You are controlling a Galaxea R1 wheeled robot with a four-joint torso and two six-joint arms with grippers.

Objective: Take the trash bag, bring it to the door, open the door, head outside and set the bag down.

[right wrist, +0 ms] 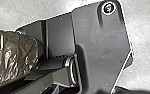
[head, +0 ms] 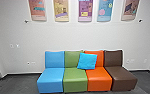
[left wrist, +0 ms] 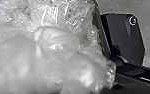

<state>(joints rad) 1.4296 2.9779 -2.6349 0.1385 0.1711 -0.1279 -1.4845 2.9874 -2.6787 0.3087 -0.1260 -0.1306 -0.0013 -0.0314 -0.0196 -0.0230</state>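
The robot is facing a row of four seats [head: 75, 80], blue, green, orange and brown, which is standing along a wall [head: 63, 37] under some posters [head: 85, 11]. A blue cushion [head: 87, 61] is leaning on the backrests across the green and orange seats, the backs presumably propping it up. At the left wrist, the trash bag [left wrist: 53, 52] is showing as pale, crumpled see-through plastic, bunching very near the camera beside the robot's own plate [left wrist: 127, 37]. That closeness is suggesting that the left gripper is holding the bag by gathered plastic, which would be leaving the load to hang below and travel with the robot, but the grip itself is not showing, so I cannot tell how far open that gripper is or whether it has hold of anything. In the right wrist view, darker, wrinkled plastic [right wrist: 13, 55] is bulging beside the robot's jointed bar [right wrist: 38, 78]; whether it is belonging to the same bag, I cannot tell. How open the right gripper is, and what it is holding, if anything, I cannot tell either. The task is probably sitting in its carrying stage, with loose plastic risking a snag on the bar.
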